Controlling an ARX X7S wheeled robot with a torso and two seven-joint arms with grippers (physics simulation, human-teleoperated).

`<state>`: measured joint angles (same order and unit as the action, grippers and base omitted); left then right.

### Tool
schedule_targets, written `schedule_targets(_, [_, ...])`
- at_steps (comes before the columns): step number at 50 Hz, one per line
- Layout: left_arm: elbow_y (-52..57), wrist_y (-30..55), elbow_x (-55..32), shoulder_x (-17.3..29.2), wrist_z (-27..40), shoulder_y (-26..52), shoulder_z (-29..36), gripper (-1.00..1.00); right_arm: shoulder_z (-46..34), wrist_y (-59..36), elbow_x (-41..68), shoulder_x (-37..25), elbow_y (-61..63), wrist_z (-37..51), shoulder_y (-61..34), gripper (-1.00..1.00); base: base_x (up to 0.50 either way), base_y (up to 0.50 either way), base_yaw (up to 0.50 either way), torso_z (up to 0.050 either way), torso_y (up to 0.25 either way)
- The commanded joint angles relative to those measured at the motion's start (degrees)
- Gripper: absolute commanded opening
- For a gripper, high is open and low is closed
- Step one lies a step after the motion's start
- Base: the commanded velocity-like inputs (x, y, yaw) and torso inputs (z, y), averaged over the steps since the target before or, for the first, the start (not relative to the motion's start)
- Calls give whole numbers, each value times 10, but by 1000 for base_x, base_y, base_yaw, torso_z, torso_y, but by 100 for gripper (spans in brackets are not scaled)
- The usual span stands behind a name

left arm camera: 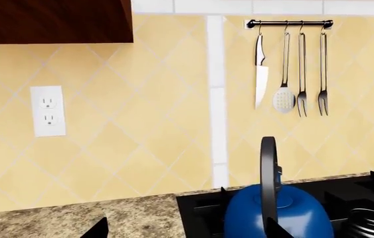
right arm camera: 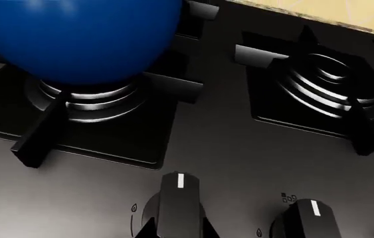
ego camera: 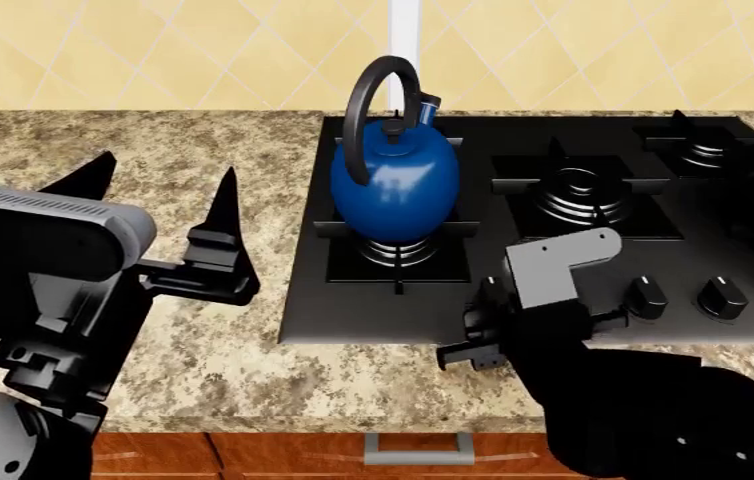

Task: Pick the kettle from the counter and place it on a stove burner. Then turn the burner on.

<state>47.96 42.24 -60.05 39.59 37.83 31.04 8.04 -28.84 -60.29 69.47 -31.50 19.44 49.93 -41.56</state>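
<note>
The left wrist view shows the blue kettle (left arm camera: 276, 210) sitting on the black stove (left arm camera: 204, 210) beside the granite desk (left arm camera: 74, 218), with a wall outlet (left arm camera: 48, 110) and a rail of hanging utensils (left arm camera: 289, 69) on the tiled wall behind. From the head view, the kettle (ego camera: 395, 170) stands upright on the front-left burner (ego camera: 397, 250), the left end effector (ego camera: 164, 215) hangs over the desk with its fingers spread apart and empty, and the right end effector (ego camera: 491, 325) is at the stove's front edge, mostly hidden by its own wrist. In the right wrist view that end effector's fingertips flank the leftmost knob (right arm camera: 179, 203), though I cannot tell whether they clamp it.
</note>
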Motion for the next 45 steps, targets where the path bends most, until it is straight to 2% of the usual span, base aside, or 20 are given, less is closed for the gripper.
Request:
schedule_targets(1, [-6, -3, 4, -2, -2, 0, 4, 100, -49, -14, -3, -14, 29, -67, -26, -100, 0, 0, 0, 0, 0])
schedule_targets(32, [-8, 10, -6, -1, 9, 24, 16, 100, -27, 47, -14, -57, -10, -177, -15, -100, 0, 1, 2, 0, 1])
schedule_targets(45, [-9, 9, -5, 0, 10, 25, 18, 100, -38, 76, -40, -82, -12, -259, -12, -100, 2, 1, 3, 0, 0])
